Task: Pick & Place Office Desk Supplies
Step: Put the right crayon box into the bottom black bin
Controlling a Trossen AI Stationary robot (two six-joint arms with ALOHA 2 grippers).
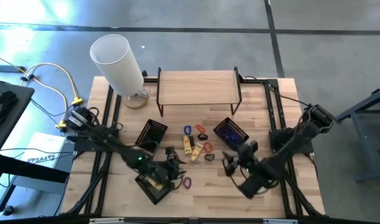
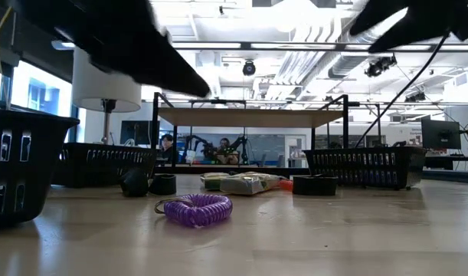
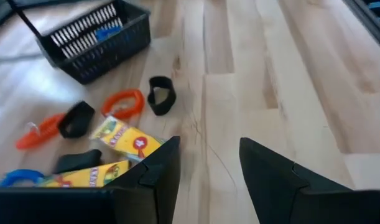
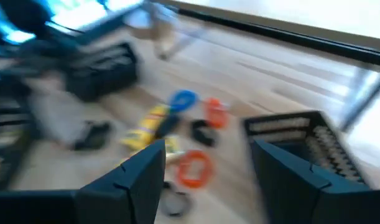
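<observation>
The low view shows the purple band [image 2: 194, 208] clearly, lower centre; both end effectors [image 3: 208, 168] [image 4: 205, 168] hang open, empty.

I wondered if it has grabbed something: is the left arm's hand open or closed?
Open and empty. The left hand shows its two dark fingers apart, with bare wooden table between them.

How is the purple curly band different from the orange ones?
The purple curly band lies alone on bare wood near the left gripper; the orange bands lie in the middle pile beside the yellow packets. The purple one is a thick coil; the orange ones look about as thick. Both kinds are loops lying flat on the table, outside the baskets.
</observation>
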